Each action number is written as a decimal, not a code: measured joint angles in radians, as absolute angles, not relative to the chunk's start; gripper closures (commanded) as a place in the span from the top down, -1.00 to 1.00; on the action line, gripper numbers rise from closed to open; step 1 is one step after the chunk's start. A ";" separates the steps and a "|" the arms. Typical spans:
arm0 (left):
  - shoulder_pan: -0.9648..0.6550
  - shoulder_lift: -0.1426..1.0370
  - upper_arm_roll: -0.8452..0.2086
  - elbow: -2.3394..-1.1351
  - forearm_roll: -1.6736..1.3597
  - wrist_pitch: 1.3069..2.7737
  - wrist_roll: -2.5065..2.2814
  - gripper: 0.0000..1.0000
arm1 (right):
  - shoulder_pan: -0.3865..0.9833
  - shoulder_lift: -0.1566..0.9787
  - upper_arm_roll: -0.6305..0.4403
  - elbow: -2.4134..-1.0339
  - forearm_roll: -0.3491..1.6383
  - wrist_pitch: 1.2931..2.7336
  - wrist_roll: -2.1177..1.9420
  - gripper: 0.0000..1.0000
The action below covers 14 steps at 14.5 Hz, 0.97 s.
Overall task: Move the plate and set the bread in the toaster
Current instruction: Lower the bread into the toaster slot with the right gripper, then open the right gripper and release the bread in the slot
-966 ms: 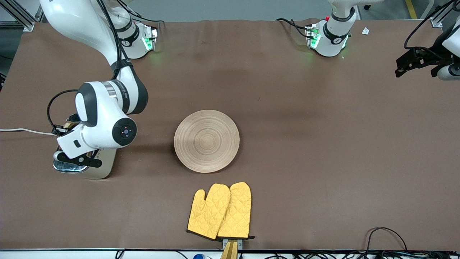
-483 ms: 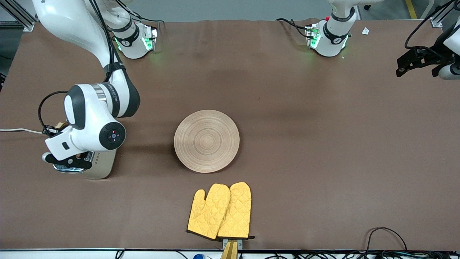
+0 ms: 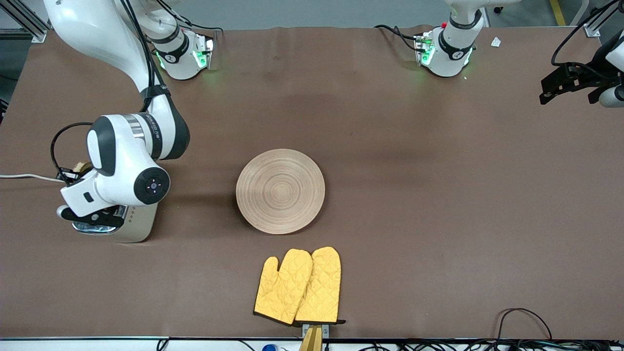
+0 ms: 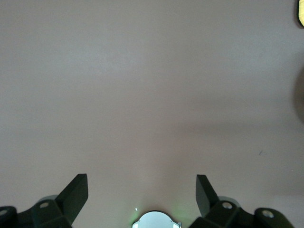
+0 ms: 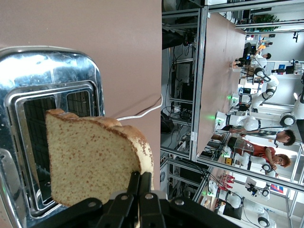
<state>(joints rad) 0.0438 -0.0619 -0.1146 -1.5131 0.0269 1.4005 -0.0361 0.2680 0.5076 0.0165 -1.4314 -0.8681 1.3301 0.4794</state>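
Observation:
My right gripper (image 5: 141, 176) is shut on the crust edge of the bread (image 5: 95, 159), a brown speckled slice, and holds it just over the slots of the toaster (image 5: 47, 71). In the front view the right arm's wrist covers most of the toaster (image 3: 139, 226), and only a corner of the bread (image 3: 79, 168) shows. The round wooden plate (image 3: 280, 191) lies bare at the table's middle. My left gripper (image 3: 565, 83) is open and empty, up in the air at the left arm's end of the table; in its wrist view (image 4: 141, 187) only bare table lies under it.
A pair of yellow oven mitts (image 3: 300, 285) lies nearer the front camera than the plate. The toaster's white cord (image 3: 24, 176) runs off the table's edge at the right arm's end. Cables lie along the front edge (image 3: 524, 321).
My right arm has shifted with the bread toward the right arm's end of the table, over the toaster, then nearly stopped. The left gripper has hardly moved. The plate has not moved.

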 measured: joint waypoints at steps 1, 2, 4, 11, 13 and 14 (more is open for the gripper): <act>0.044 -0.062 -0.115 -1.513 0.027 1.401 -0.036 1.00 | 0.268 0.509 0.018 -1.436 -0.868 1.330 0.479 -0.99; 0.044 -0.062 -0.115 -1.513 0.027 1.401 -0.036 1.00 | 0.269 0.510 0.019 -1.438 -0.868 1.330 0.479 -0.99; 0.044 -0.062 -0.115 -1.513 0.027 1.401 -0.036 1.00 | 0.269 0.511 0.020 -1.439 -0.868 1.330 0.479 -0.99; 0.044 -0.062 -0.115 -1.512 0.027 1.401 -0.036 1.00 | 0.269 0.524 0.021 -1.440 -0.868 1.363 0.479 -0.99; 0.044 -0.062 -0.115 -1.512 0.027 1.401 -0.035 1.00 | 0.267 0.535 0.019 -1.440 -0.868 1.381 0.479 -0.77; 0.044 -0.062 -0.115 -1.512 0.027 1.401 -0.035 1.00 | 0.266 0.538 0.018 -1.440 -0.868 1.390 0.479 -0.17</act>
<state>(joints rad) 0.0439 -0.0619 -0.1146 -1.5125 0.0269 1.4005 -0.0355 0.2656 0.5382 0.0184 -1.4405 -0.8679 1.3905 0.4794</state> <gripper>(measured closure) 0.000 0.974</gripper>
